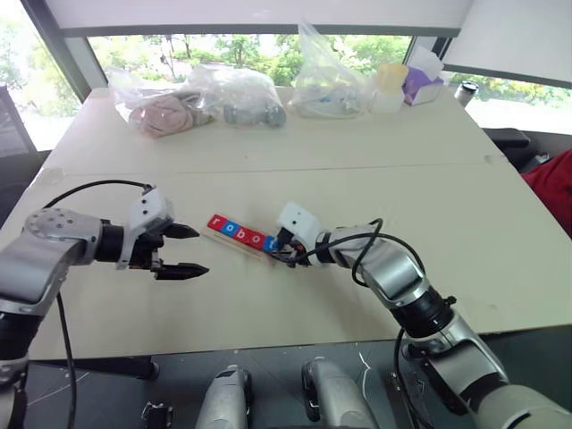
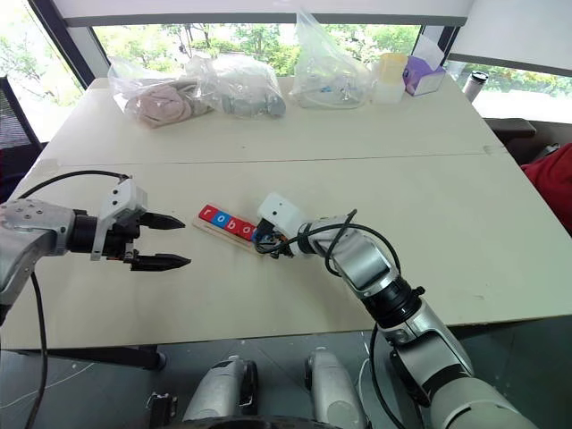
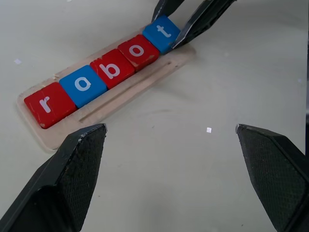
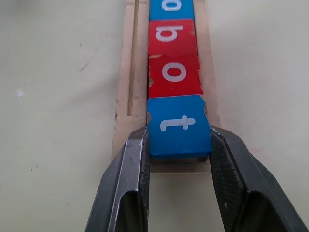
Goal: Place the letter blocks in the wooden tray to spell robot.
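The wooden tray (image 3: 123,95) lies slantwise on the table's middle. In it the letter blocks form one row: red r (image 3: 48,104), blue o (image 3: 83,84), red b (image 3: 112,70), red o (image 3: 138,50) and blue t (image 4: 178,123). My right gripper (image 4: 178,139) is shut on the blue t at the tray's right end, one finger (image 4: 137,164) on each side, and the t touches the red o. My left gripper (image 1: 201,250) hovers open and empty just left of the tray, pointing toward it.
Clear plastic bags (image 1: 241,94) with soft items line the table's far edge. Cups and a purple box (image 1: 422,85) stand at the far right beside them. A dark mug (image 1: 466,91) and something red (image 1: 554,188) sit past the table's right side.
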You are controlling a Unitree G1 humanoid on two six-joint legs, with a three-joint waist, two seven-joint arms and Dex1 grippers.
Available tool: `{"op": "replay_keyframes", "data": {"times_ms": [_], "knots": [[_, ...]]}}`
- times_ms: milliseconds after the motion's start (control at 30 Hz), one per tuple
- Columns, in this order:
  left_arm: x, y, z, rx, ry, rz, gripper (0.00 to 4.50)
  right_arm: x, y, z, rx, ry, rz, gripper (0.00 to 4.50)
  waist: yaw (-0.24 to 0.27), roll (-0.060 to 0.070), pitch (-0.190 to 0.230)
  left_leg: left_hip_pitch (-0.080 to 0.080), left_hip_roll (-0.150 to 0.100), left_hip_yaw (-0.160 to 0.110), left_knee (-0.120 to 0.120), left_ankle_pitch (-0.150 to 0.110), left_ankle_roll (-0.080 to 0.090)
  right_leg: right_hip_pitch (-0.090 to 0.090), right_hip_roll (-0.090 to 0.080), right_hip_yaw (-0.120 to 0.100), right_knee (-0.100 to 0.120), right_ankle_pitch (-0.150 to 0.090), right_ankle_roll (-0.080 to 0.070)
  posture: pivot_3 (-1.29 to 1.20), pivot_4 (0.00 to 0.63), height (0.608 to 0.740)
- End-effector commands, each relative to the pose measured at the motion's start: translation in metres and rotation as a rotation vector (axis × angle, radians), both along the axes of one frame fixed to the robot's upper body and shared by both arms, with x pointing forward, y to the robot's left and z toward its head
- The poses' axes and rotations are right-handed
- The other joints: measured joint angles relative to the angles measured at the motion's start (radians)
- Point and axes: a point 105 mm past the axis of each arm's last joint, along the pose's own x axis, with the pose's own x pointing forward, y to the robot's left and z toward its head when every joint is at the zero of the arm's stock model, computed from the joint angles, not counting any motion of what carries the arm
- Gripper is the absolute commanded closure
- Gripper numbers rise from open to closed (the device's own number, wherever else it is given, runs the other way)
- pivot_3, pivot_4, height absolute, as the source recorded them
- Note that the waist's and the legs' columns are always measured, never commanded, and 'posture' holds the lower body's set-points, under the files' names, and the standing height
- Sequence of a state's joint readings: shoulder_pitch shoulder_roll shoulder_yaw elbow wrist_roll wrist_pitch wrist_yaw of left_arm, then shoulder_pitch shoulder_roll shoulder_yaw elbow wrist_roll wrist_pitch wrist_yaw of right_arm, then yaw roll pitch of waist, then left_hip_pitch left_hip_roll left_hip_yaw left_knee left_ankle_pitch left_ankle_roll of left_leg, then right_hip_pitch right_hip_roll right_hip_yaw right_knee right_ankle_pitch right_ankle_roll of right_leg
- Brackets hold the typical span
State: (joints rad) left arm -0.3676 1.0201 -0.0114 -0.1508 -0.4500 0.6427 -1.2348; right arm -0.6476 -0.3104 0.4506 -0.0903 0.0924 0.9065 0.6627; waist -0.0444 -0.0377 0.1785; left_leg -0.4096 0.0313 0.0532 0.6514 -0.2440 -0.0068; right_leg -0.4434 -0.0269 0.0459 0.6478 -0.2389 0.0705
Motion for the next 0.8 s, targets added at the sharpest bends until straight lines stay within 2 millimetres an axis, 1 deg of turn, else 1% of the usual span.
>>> {"op": "replay_keyframes", "data": {"times_ms": [33,200,233,267,367,400,567,633,700,767,800], "knots": [[0.001,-0.001,0.013,-0.007,-0.05,-0.007,0.0,0.001,0.008,0.009,0.015,-0.036,0.015,3.37,0.0,0.0,0.0,0.0,0.0,0.0,0.0,0.0,0.0,0.0,0.0,0.0,0.0,0.0,0.0,0.0,0.15,0.74],[0.002,-0.001,0.012,-0.008,-0.051,-0.005,0.0,0.002,0.009,0.008,0.014,-0.041,0.01,3.37,0.0,0.0,0.0,0.0,0.0,0.0,0.0,0.0,0.0,0.0,0.0,0.0,0.0,0.0,0.0,0.0,0.15,0.74],[0.002,-0.001,0.012,-0.008,-0.051,-0.004,0.0,0.002,0.009,0.008,0.014,-0.041,0.008,2.3,0.0,0.0,0.0,0.0,0.0,0.0,0.0,0.0,0.0,0.0,0.0,0.0,0.0,0.0,0.0,0.0,0.15,0.74],[0.002,0.0,0.012,-0.007,-0.052,-0.003,0.0,0.002,0.009,0.009,0.014,-0.043,0.006,1.88,0.0,0.0,0.0,0.0,0.0,0.0,0.0,0.0,0.0,0.0,0.0,0.0,0.0,0.0,0.0,0.0,0.15,0.74],[0.003,0.0,0.012,-0.007,-0.053,0.0,0.0,0.005,0.007,0.016,0.029,-0.06,-0.012,0.3,0.0,0.0,0.0,0.0,0.0,0.0,0.0,0.0,0.0,0.0,0.0,0.0,0.0,0.0,0.0,0.0,0.15,0.74],[0.003,0.0,0.012,-0.007,-0.053,0.001,0.0,0.007,0.006,0.021,0.039,-0.068,-0.021,0.04,0.0,0.0,0.0,0.0,0.0,0.0,0.0,0.0,0.0,0.0,0.0,0.0,0.0,0.0,0.0,0.0,0.15,0.74],[0.005,0.001,0.012,-0.009,-0.057,0.004,0.0,0.012,0.004,0.048,0.139,-0.075,-0.056,0.04,0.001,0.0,0.0,0.0,0.0,0.0,0.0,0.0,0.0,0.0,0.0,0.0,0.0,0.0,0.0,0.0,0.15,0.74],[0.006,0.001,0.012,-0.009,-0.059,0.005,0.0,0.01,0.005,0.062,0.229,-0.047,-0.061,0.04,0.001,0.0,0.0,0.0,0.0,0.0,0.0,0.0,0.0,0.0,0.0,0.0,0.0,0.0,0.0,0.0,0.15,0.74],[0.006,0.001,0.012,-0.013,-0.059,0.004,0.0,0.01,0.003,0.071,0.287,-0.045,-0.078,0.04,0.001,0.0,0.0,0.0,0.0,0.0,0.0,0.0,0.0,0.0,0.0,0.0,0.0,0.001,0.002,0.0,0.15,0.74],[0.005,-0.001,0.015,-0.033,-0.053,-0.004,0.0,0.018,-0.006,0.076,0.31,-0.081,-0.128,0.04,0.001,0.0,0.0,0.0,0.0,0.0,-0.001,0.0,0.0,0.0,0.0,0.0,0.0,0.001,0.002,0.0,0.15,0.74],[0.004,-0.003,0.017,-0.045,-0.05,-0.01,0.0,0.023,-0.01,0.074,0.291,-0.118,-0.153,0.04,0.001,0.0,0.0,0.0,0.0,0.0,0.0,0.0,0.0,0.0,0.0,0.0,0.0,0.001,0.002,0.0,0.15,0.74]]}}
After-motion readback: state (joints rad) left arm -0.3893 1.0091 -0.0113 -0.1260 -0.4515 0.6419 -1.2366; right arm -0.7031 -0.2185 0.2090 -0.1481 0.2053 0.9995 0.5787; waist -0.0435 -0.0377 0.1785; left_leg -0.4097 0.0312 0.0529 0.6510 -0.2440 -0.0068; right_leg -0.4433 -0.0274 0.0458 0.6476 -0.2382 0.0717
